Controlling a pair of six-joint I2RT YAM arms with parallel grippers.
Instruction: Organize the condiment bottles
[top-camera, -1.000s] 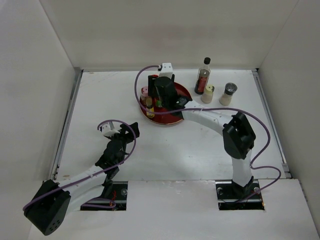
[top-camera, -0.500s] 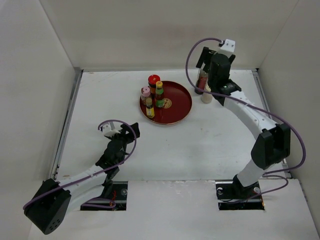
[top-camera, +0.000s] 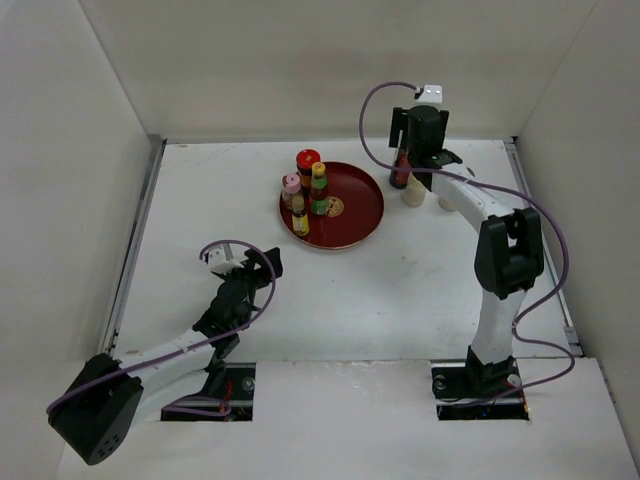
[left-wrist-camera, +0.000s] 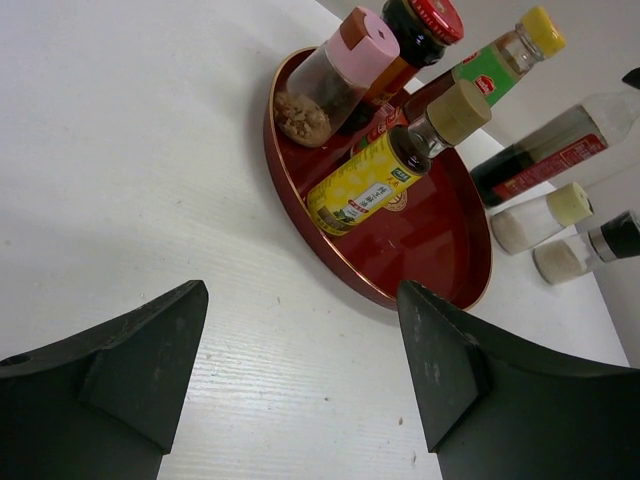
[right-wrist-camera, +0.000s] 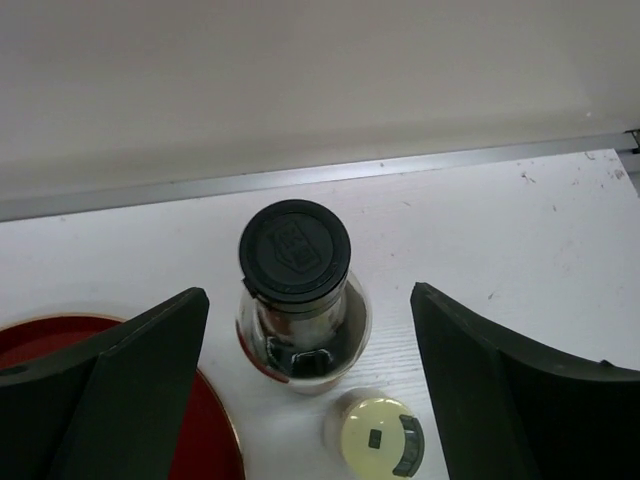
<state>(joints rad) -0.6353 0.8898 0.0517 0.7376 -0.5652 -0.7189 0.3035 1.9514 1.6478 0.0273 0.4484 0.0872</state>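
Shifting R claw (right-wrist-camera: 307, 295) left, above blk-cap bottle (right-wrist-camera: 294, 250).

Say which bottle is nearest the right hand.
The tall black-capped bottle, centred below the open right hand; the shorter cream-capped bottle stands beside it, off-centre.

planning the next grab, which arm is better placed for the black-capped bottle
Right. The right gripper hangs open above the black-capped bottle, a finger on each side. The left gripper sits open well short of the red plate, far from that bottle.
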